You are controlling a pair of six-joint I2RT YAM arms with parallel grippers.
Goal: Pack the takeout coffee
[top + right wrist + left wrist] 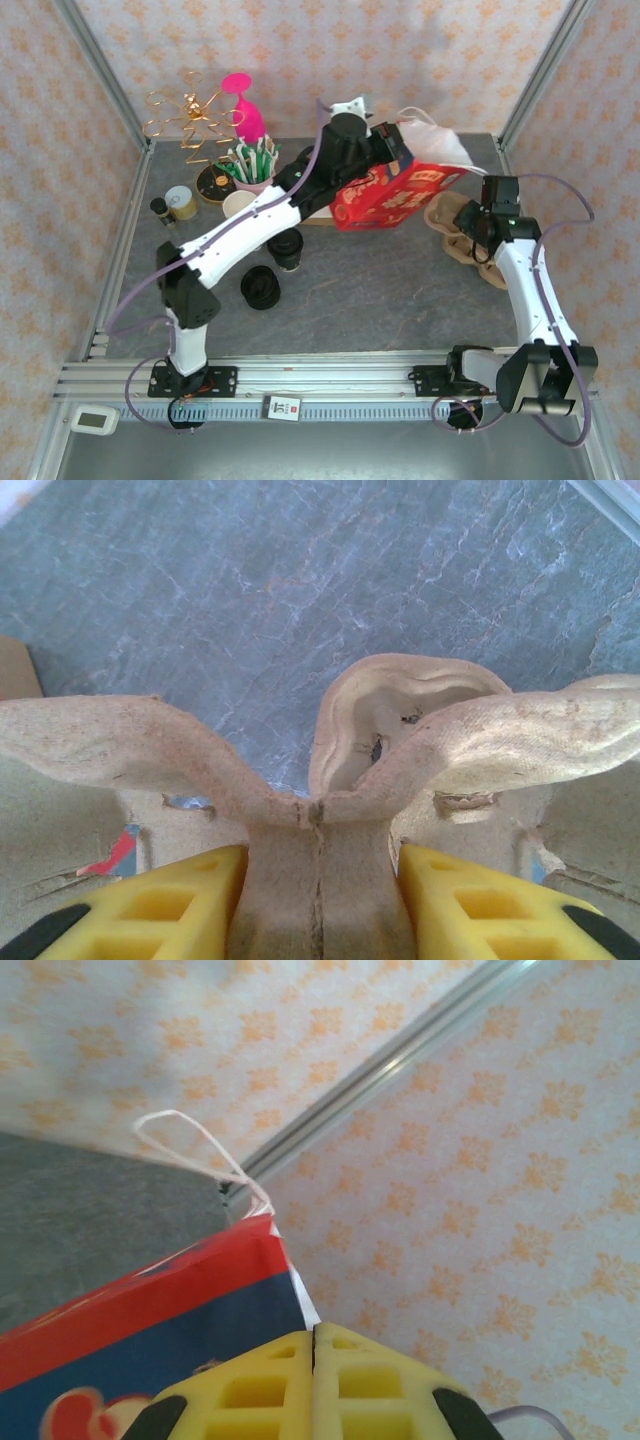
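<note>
Right gripper (318, 875) is pinching brown moulded-pulp cup carrier (120, 740) at centre ridge, probably light, crushable; left gripper (313, 1345) is clamping red-and-blue paper bag (150, 1310).

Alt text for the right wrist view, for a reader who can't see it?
The right gripper is shut on the central ridge of a brown pulp cup carrier, its yellow fingers pinching either side, above a grey table.

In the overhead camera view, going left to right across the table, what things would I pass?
small dark bottle → gold-lidded jar → paper cup → red bag → pulp cup carrier
</note>
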